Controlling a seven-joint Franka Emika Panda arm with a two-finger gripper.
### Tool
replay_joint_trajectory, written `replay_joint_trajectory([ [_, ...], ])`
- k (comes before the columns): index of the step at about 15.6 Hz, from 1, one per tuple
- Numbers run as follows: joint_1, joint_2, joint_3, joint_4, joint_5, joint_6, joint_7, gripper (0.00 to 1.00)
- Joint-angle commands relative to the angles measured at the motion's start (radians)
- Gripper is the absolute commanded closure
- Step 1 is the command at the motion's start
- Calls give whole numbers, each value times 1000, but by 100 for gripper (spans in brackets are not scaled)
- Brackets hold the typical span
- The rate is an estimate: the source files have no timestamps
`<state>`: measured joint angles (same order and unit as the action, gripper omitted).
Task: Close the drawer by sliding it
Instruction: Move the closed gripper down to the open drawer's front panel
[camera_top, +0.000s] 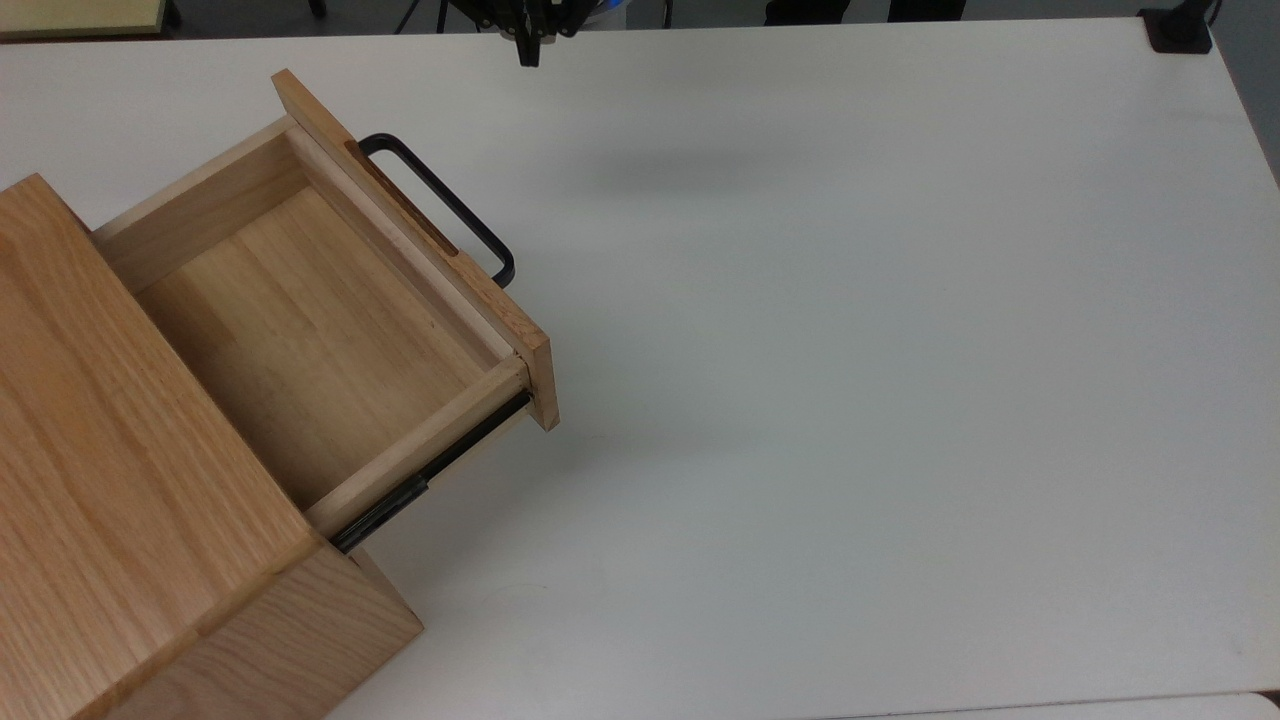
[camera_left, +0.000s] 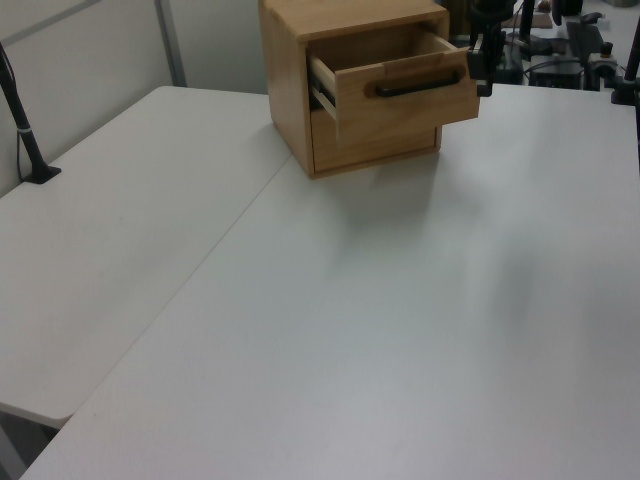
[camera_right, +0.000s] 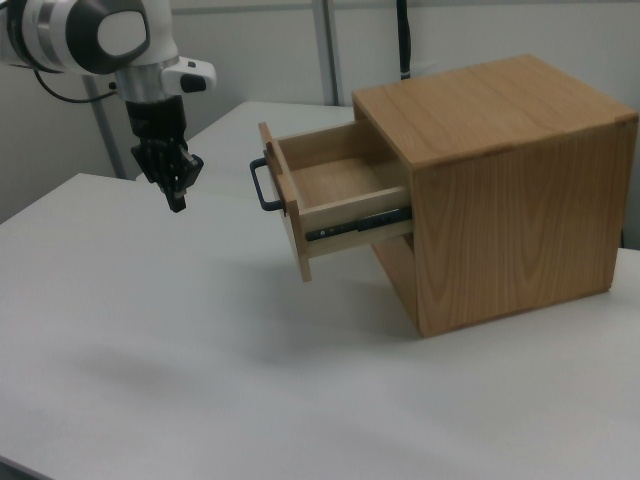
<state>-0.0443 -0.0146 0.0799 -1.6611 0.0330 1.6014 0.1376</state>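
Note:
The drawer (camera_top: 300, 330) of light wood stands pulled far out of the oak cabinet (camera_top: 120, 480), its inside bare and a black side rail (camera_top: 430, 475) exposed. A black bar handle (camera_top: 440, 205) sticks out from the flat front panel. My gripper (camera_top: 528, 55) hangs at the table's far edge in the top view, shut on nothing, apart from the handle. In the right view the gripper (camera_right: 177, 200) hovers above the table to the left of the drawer (camera_right: 340, 180) and its handle (camera_right: 262, 185). In the left view the gripper (camera_left: 482, 85) sits just right of the drawer front (camera_left: 410, 105).
The white table (camera_top: 850, 400) stretches wide and bare to the top view's right of the cabinet. A black clamp (camera_top: 1180, 30) sits at the top view's upper right corner. A black pole (camera_left: 25, 130) stands at the left view's left edge.

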Motion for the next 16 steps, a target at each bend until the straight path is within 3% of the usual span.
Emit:
replay_joint_trajectory([
  [1,3,16,8,-14,22,61,156,100],
  [7,46,97,6,-5,-2,195,462,100],
  [12,47,149,6,-2,-62,319,727,100],
  [16,54,194,6,18,-182,376,884,100],
])
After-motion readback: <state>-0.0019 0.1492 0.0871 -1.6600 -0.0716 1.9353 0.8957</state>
